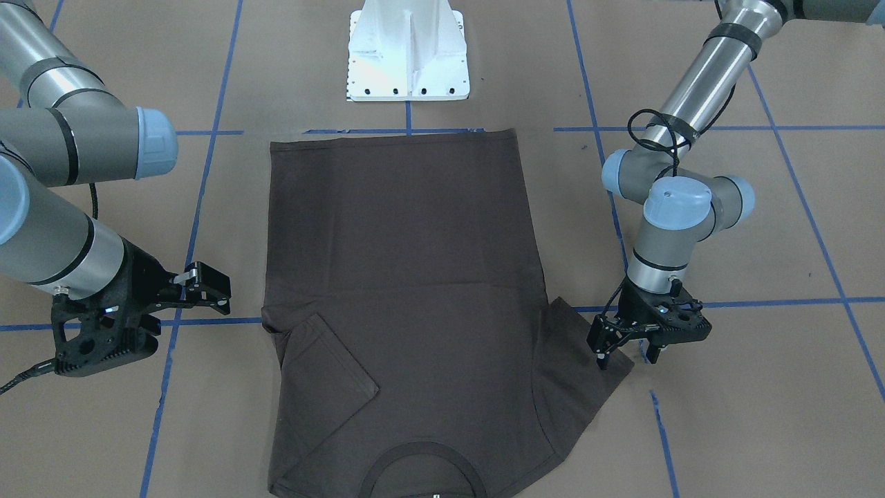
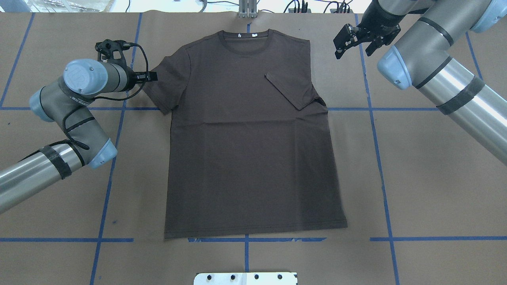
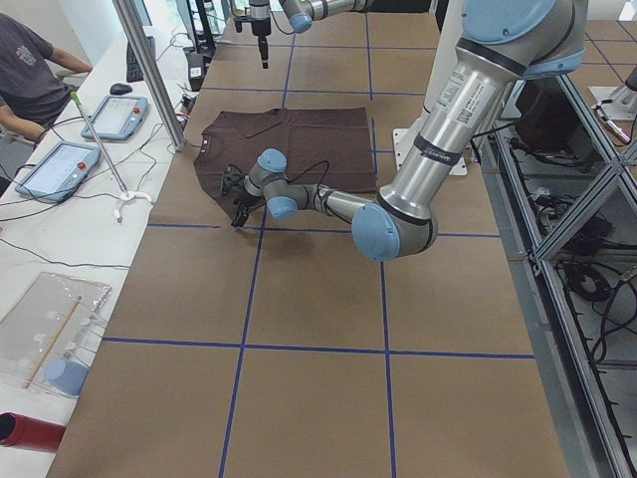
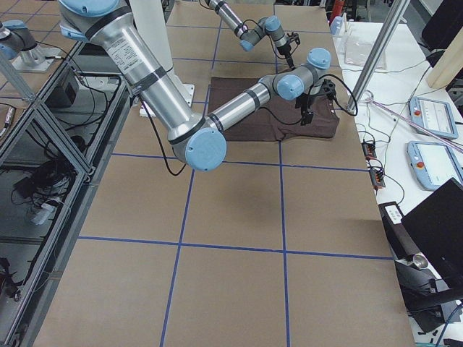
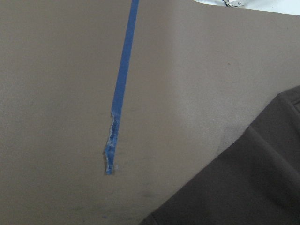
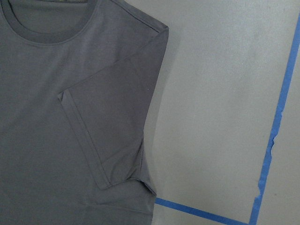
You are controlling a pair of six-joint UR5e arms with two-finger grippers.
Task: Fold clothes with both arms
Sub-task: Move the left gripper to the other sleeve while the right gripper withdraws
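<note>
T-shirt lies flat on table, collar away from the robot. Right sleeve is already folded in over the chest, so right gripper hangs spread, clear of the cloth. Left gripper, fingers spread, straddles left sleeve at its edge (probably lining up a pinch).

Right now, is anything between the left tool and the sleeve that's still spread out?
Nothing visible. The left tool hangs open right at the outer edge of the sleeve, with one finger over the cloth in the front-facing view. Only bare table paper and blue tape lie beside it.
</note>
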